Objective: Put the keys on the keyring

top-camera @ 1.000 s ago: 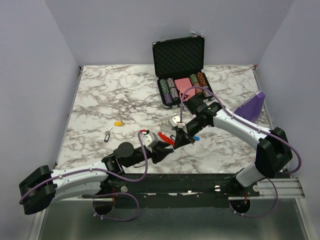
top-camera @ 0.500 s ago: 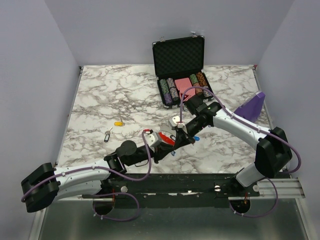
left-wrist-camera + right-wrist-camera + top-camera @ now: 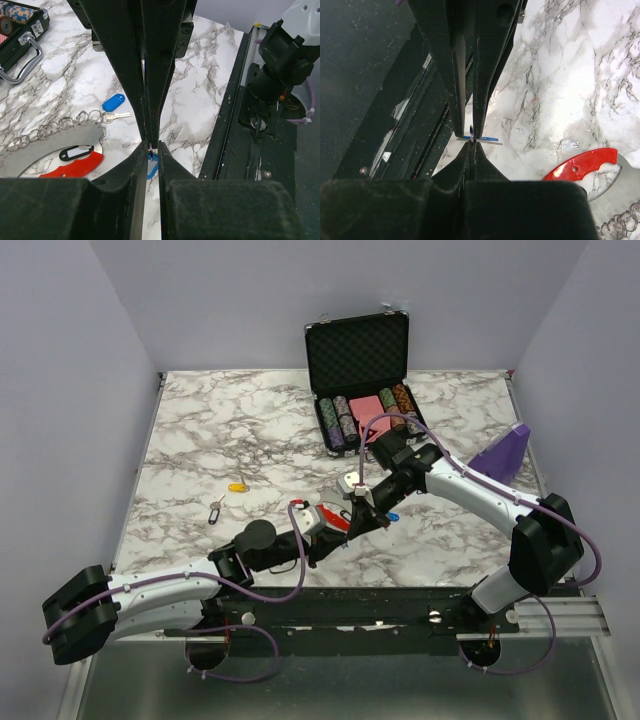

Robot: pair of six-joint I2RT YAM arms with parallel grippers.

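Where the two arms meet at mid-table, the top view lists:
- Left gripper (image 3: pixel 336 537), reaching in from the near left.
- Right gripper (image 3: pixel 353 525), reaching in from the far right, its tips all but touching the left one's.
- Keyring (image 3: pixel 334 519), red part showing, just on the far side of the left gripper.
- Blue-tagged key (image 3: pixel 392 517), on the marble table (image 3: pixel 200 430) just right of the right gripper.
- Yellow-tagged key (image 3: pixel 237 486) and pale-tagged key (image 3: pixel 215 508), near each other, well apart to the left.
- Poker chip case (image 3: pixel 358 380), lid up, at the far edge.

Left wrist view:
- Left fingers (image 3: pixel 137 175) stand a narrow slit apart.
- Pinched key (image 3: pixel 152 167): its blue tag shows inside that slit, hanging just below the right gripper's meeting tips. Whether the left fingers press on it cannot be told.
- Keyring, red and silver-grey with a black oblong slot, lies flat on the marble on the far side of the fingers, in neither grip.
- Chain of small rings (image 3: pixel 40 132) curves along the keyring's far edge. The blue-tagged key lies at its right end.

Right wrist view:
- Right fingers (image 3: pixel 462 165) are closed tight together, nipping a thin metal bit of the pinched key. The blue tag is seen edge-on just past the tips.
- The left gripper's fingers flank that bit with a slim gap between them.
- Keyring, red arc and silver body, lies on the marble beside them.
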